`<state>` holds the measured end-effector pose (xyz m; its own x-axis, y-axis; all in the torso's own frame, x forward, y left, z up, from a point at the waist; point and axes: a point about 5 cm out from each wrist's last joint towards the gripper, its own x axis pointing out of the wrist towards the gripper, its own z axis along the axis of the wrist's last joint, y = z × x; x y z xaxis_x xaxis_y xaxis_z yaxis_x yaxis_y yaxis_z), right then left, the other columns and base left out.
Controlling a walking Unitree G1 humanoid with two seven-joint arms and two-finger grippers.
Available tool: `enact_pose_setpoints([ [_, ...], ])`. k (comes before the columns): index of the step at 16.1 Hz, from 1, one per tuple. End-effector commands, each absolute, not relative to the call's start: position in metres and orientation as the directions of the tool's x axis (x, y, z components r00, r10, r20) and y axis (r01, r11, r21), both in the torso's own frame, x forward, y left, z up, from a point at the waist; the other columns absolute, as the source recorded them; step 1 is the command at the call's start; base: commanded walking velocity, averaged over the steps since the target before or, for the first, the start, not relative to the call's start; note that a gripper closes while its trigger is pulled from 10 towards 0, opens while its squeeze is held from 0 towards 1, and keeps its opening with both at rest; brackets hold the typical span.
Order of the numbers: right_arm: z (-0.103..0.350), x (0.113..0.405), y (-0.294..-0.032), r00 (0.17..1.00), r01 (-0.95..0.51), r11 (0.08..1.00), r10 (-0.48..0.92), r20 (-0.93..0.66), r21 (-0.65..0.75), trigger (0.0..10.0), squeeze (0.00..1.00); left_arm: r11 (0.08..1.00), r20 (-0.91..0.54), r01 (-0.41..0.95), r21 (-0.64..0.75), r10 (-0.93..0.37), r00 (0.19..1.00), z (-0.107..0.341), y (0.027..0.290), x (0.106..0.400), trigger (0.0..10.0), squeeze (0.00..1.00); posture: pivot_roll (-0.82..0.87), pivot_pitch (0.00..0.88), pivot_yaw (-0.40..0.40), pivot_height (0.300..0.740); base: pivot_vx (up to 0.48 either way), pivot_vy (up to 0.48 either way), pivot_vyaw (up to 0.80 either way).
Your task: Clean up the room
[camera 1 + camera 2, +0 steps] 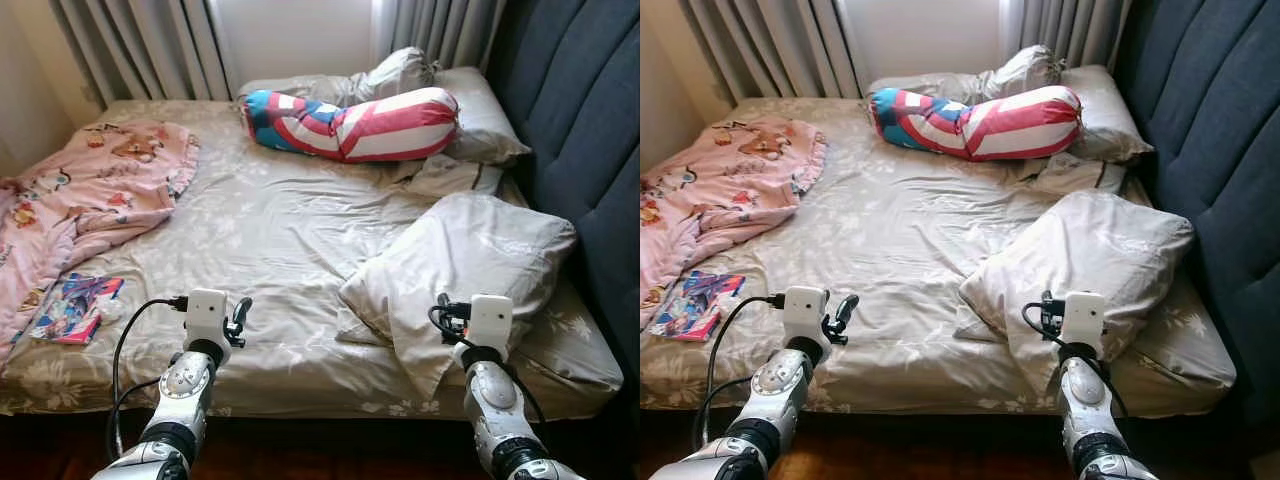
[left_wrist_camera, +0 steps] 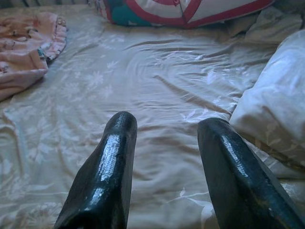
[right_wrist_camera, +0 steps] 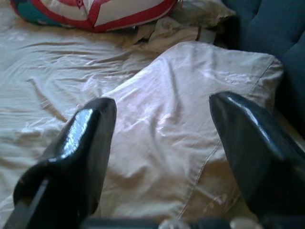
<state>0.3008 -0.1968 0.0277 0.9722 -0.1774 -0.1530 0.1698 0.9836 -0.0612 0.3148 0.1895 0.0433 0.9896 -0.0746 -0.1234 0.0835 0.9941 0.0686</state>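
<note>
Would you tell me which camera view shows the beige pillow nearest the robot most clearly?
The left eye view shows the whole beige pillow, lying askew near the bed's front edge. The right eye view shows it much the same. The right wrist view shows it close between the open right gripper; the left wrist view catches one edge.

Lying on 1 bed (image 1: 280,230): 1 striped bolster (image 1: 350,125), 1 pink blanket (image 1: 90,195), 1 book (image 1: 75,308), 3 beige pillows (image 1: 470,260), all showing across the frame.
</note>
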Motion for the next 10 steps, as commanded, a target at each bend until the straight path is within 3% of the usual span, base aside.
enact_pose_setpoints([
  [1, 0.017, 0.291, -0.208, 0.952, 0.217, 0.974, -0.225, -0.207, -0.062, 10.0, 0.00, 0.995, -0.127, 0.069, 0.076, -0.059, 0.990, 0.041, 0.195, 0.311, 10.0, 0.00, -0.07, 0.000, 0.015, 0.740, 0.000, 0.000, 0.00],
  [6, -0.014, 0.260, -0.225, 0.875, 0.297, 0.951, -0.307, -0.374, -0.085, 10.0, 0.00, 0.994, -0.358, 0.028, 0.101, 0.010, 0.934, 0.001, 0.219, 0.278, 10.0, 0.00, -0.06, 0.000, 0.013, 0.740, 0.000, 0.000, 0.00],
  [10, -0.029, 0.250, -0.216, 0.840, 0.273, 0.959, -0.279, -0.466, -0.082, 10.0, 0.00, 0.988, -0.647, 0.063, 0.138, 0.042, 0.761, -0.041, 0.220, 0.241, 10.0, 0.00, -0.05, 0.000, 0.010, 0.740, 0.000, 0.000, 0.00],
])
